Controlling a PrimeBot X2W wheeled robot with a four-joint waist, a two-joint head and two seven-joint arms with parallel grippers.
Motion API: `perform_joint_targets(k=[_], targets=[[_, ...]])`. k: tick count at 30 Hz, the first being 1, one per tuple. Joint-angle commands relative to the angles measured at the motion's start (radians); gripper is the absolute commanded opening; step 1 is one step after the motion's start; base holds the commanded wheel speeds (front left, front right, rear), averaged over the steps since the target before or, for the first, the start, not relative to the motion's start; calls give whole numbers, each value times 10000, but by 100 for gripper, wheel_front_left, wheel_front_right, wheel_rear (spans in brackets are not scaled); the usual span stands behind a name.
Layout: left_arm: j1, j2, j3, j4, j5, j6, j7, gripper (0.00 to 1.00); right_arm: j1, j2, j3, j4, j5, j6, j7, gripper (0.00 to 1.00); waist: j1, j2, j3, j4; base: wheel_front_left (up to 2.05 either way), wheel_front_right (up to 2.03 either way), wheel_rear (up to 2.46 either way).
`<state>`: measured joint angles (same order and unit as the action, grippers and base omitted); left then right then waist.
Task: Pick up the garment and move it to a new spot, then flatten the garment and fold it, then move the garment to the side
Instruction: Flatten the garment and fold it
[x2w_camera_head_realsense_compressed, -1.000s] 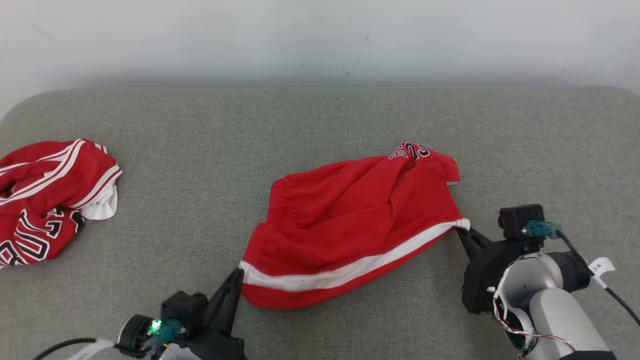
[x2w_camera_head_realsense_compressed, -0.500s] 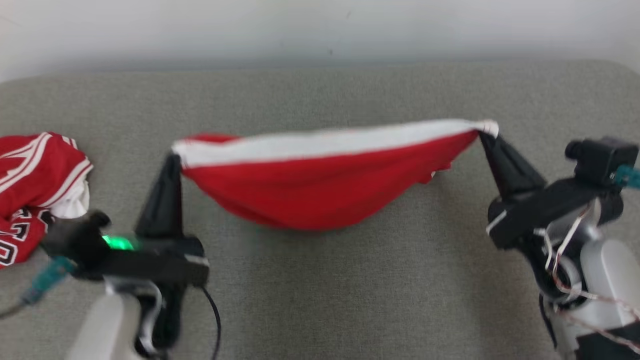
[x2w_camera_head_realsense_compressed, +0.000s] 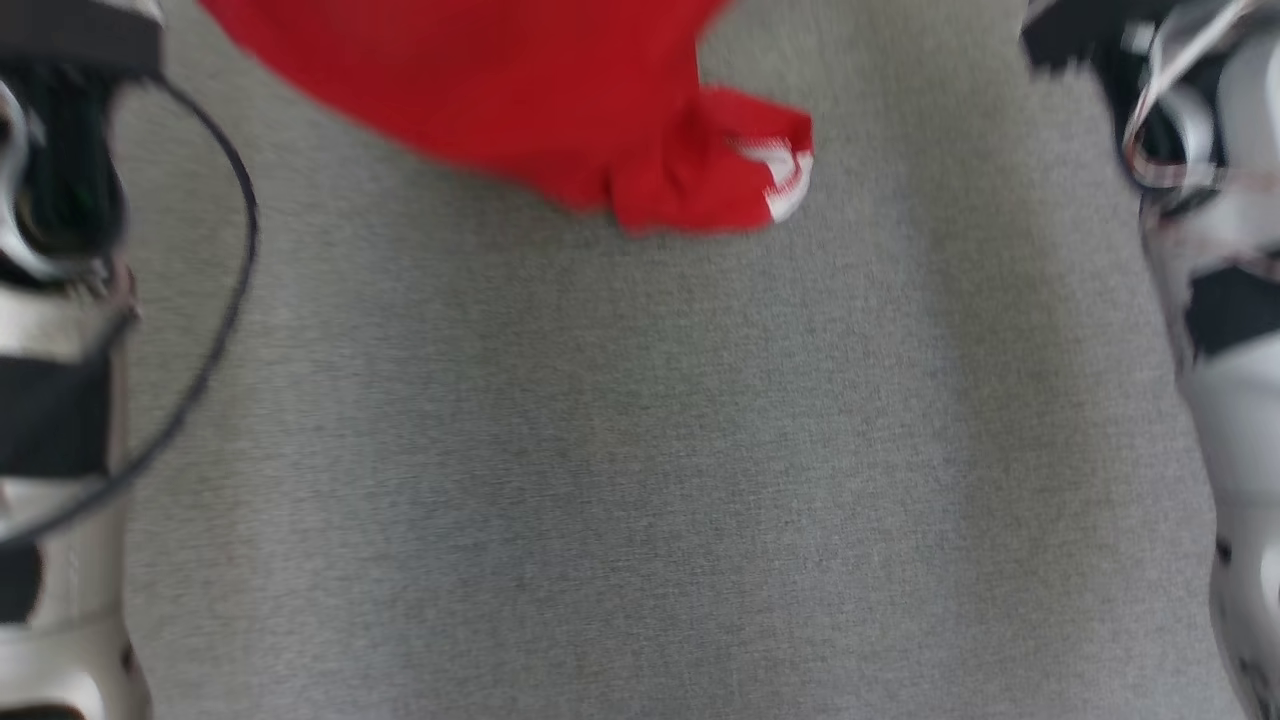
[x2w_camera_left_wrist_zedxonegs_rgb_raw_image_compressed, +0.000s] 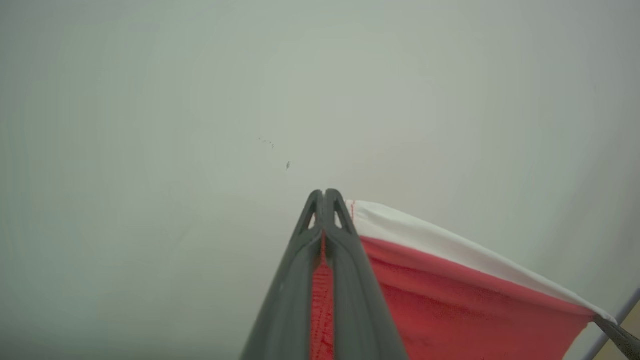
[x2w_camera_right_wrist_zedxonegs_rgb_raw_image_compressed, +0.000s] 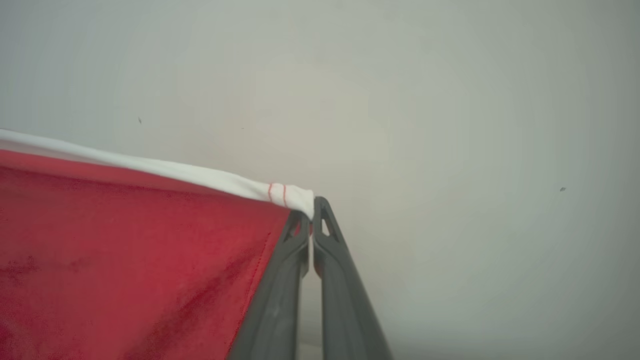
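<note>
Blur smears the head view: the red garment (x2w_camera_head_realsense_compressed: 520, 90) hangs over the grey padded surface (x2w_camera_head_realsense_compressed: 640, 450), its upper part cut off by the top edge. Whether its low, white-tipped corner touches the padding is hard to tell. Pale forearms run off both sides. Left wrist view: the left gripper (x2w_camera_left_wrist_zedxonegs_rgb_raw_image_compressed: 325, 196) is pinched tight on one corner, red cloth between its fingers. Right wrist view: the right gripper (x2w_camera_right_wrist_zedxonegs_rgb_raw_image_compressed: 311, 212) is clamped on the opposite corner, and the white band is stretched taut against a plain wall (x2w_camera_right_wrist_zedxonegs_rgb_raw_image_compressed: 450, 100).

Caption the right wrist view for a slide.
Right gripper shut on the white-trimmed corner of the red garment, pale wall behind.
</note>
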<state>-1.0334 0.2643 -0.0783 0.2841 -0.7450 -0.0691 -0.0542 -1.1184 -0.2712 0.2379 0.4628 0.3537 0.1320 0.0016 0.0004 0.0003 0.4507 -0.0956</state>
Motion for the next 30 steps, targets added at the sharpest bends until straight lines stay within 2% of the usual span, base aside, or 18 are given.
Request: perform_joint_targets(k=[1, 2, 7, 12, 15, 17, 22, 26, 30], targets=[[-496, 109, 131, 220, 68, 30, -215, 0, -664, 134, -142, 429, -243, -26, -344, 0, -4, -3, 982, -646, 0, 0, 0], [-1248, 198, 183, 476, 215, -21, -538, 0, -1584, 266, -399, 1033, -720, -26, -949, 0, -4, -3, 1009, -661, 0, 0, 0], [-2657, 149, 482, 954, 303, -50, -1475, 0, -3297, 199, -1192, 2111, -2289, -38, -2326, 0, -4, -3, 824, -523, 0, 0, 0], [-3421, -85, 878, 1050, -50, -216, -1925, 0, -4146, 124, -2335, 1773, -3685, -72, -2642, 0, -4, -3, 732, -208, 0, 0, 0], [-3380, -133, 940, 1001, -191, -301, -1984, 0, -4036, 128, -2447, 1474, -4066, -72, -2640, 0, -4, -3, 723, -101, 0, 0, 0], [-3032, -157, 793, 1068, -256, -389, -1993, 0, -3738, 26, -2309, 1422, -4288, -72, -2644, 0, -4, -3, 740, -3, 0, 0, 0], [-1527, -394, 59, 1356, -327, -583, -2044, 0, -2797, -314, -1443, 2174, -4352, -56, -2650, 0, -4, -3, 705, 172, 0, 0, 0], [104, -684, -40, 1231, -814, -603, -2119, 0, -1828, -740, -421, 2362, -3809, -37, -2653, 0, -4, -3, 343, 246, 0, 0, 0], [2055, -920, 29, 471, -1081, -590, -2133, 0, -660, -1264, 234, 2269, -2981, -38, -2652, 0, -4, -3, -305, 382, 0, 0, 0]])
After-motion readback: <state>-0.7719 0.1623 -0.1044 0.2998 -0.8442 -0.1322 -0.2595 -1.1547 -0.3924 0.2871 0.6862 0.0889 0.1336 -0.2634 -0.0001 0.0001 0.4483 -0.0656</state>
